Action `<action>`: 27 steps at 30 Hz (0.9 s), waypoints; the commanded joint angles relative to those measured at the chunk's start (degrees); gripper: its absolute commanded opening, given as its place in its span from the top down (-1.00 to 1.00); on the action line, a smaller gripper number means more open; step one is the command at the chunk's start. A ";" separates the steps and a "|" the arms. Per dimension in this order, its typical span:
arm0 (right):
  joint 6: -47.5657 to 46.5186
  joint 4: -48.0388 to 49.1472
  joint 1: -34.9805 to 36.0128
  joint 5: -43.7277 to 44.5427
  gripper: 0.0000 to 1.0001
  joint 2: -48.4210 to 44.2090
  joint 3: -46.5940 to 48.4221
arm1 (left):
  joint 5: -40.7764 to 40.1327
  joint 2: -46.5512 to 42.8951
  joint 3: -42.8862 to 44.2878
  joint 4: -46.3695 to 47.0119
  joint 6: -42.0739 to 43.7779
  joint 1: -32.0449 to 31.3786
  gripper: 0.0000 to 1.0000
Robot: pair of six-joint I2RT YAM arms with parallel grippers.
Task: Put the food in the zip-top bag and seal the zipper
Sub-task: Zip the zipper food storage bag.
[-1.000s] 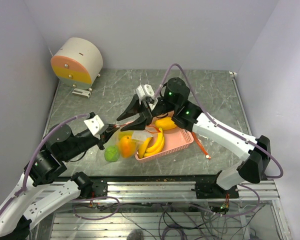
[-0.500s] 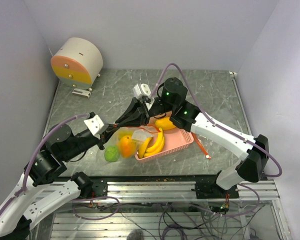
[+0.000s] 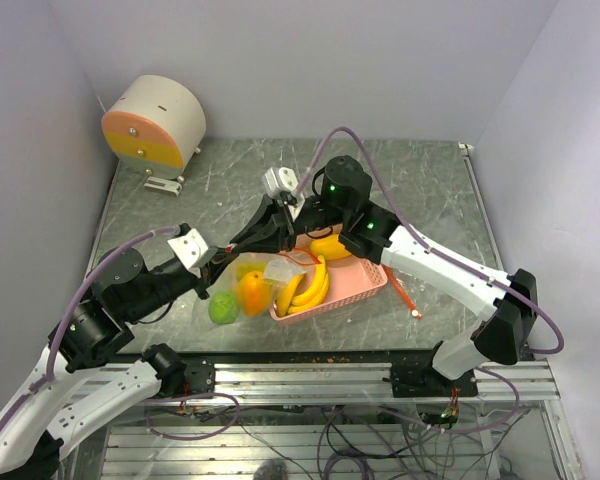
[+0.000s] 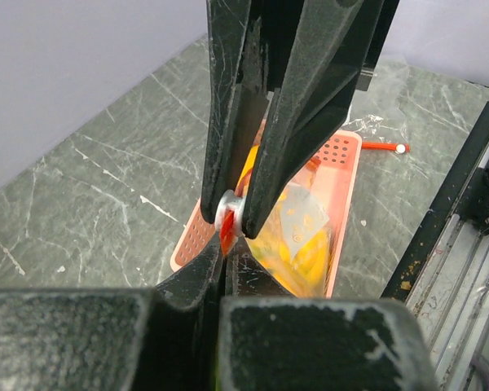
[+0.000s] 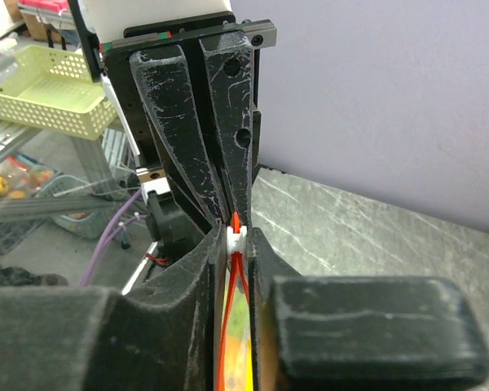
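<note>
The zip-top bag (image 3: 242, 292) is sagging beside the pink basket (image 3: 368, 282) in the top view, our left gripper (image 3: 225, 263) and right gripper (image 3: 237, 244) meeting at its mouth. In the left wrist view both are clamping the zipper (image 4: 226, 235); we are judging it best to anchor left and pull right straight along it. In the right wrist view it is running between our pinched fingers (image 5: 187, 281).

Clear, glossy, crinkled plastic for the zip-top bag (image 4: 297, 221); smooth pink perforated plastic for the basket (image 4: 346, 163). Scratched matt black on the left gripper (image 5: 232, 218) fingers (image 5: 179, 122). Dull grey-green, white-veined, scuffed stone look for the table (image 3: 420, 190).
</note>
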 commanded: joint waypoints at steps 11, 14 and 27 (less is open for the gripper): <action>-3.44 -4.58 -1.06 4.03 1.00 -0.13 -1.07 | -1.69 -2.05 3.31 0.03 -0.51 0.22 0.86; -4.68 -6.75 -2.22 4.26 1.00 0.14 -1.24 | -1.96 -3.40 3.66 0.11 -0.66 0.22 0.86; -12.90 -16.11 -8.23 0.19 1.00 1.08 -2.88 | -8.92 -6.68 7.66 -3.91 0.28 0.24 0.86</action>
